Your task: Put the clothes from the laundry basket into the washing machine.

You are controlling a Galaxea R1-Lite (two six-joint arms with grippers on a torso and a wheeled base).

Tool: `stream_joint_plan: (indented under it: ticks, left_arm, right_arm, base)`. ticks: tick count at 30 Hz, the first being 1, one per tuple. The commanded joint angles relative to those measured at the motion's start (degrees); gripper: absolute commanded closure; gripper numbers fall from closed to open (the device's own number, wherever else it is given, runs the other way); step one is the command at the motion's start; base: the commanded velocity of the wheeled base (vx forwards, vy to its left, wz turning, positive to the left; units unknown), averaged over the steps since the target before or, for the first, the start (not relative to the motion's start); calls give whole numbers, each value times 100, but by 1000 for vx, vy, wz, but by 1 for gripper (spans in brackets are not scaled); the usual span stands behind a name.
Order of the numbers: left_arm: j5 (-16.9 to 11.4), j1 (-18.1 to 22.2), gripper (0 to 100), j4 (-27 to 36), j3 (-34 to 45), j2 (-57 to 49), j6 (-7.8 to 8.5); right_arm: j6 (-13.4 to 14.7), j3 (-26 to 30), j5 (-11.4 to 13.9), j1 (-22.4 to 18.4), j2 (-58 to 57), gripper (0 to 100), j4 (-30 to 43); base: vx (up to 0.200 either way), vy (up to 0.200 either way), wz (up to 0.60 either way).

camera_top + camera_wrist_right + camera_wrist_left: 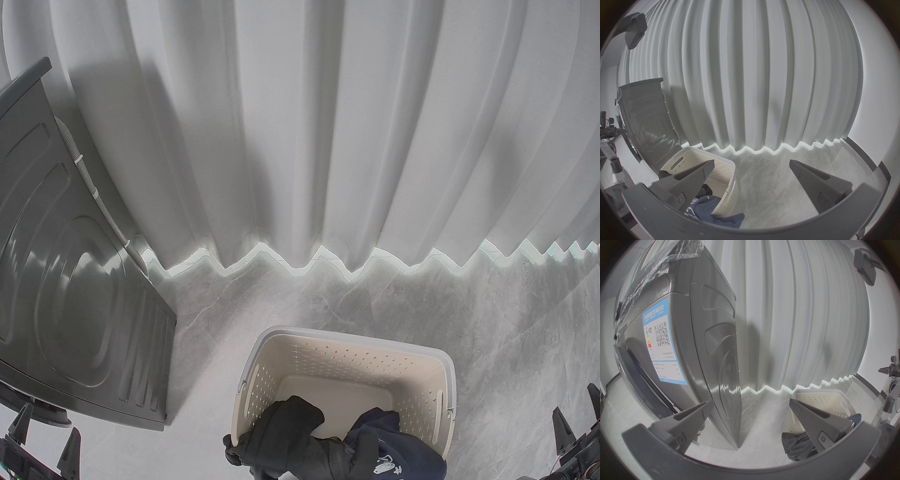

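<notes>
A cream perforated laundry basket [350, 350] stands on the grey floor, low in the head view. Black clothes [281, 437] drape over its near rim, and a navy garment [394, 447] lies beside them. The grey washing machine [69, 294] stands at the left, side panel toward me. My left gripper [45, 439] is open at the bottom left corner, empty, below the machine. My right gripper [578, 415] is open at the bottom right, right of the basket. In the left wrist view the gripper [751, 407] frames the machine [693, 343] and the basket [825, 402]. In the right wrist view the gripper [751, 167] sits beside the basket [706, 168] with the navy garment [709, 207].
A white pleated curtain [325, 125] hangs behind the basket, reaching the floor. Bare grey marble floor [500, 325] spreads to the right and between the basket and the machine. A ribbed hose [87, 181] runs down the machine's back edge.
</notes>
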Motion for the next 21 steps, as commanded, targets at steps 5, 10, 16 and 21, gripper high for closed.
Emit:
stream_joint_plan:
  ticks: [5,10,16,21]
  left_arm:
    - [1,-4,0,-1,92,-77,9]
    - [-8,-4,0,-1,92,-77,9]
    - [-8,-4,0,-1,92,-77,18]
    - [-8,-4,0,-1,92,-77,18]
  right_arm:
    - [-4,92,4,2,-94,0,-1]
    - [-4,92,4,2,-94,0,-1]
    - [-4,92,4,2,-94,0,-1]
    - [-4,92,4,2,-94,0,-1]
  base:
    - [0,0,0]
    - [0,0,0]
    - [0,0,0]
    - [-120,0,0]
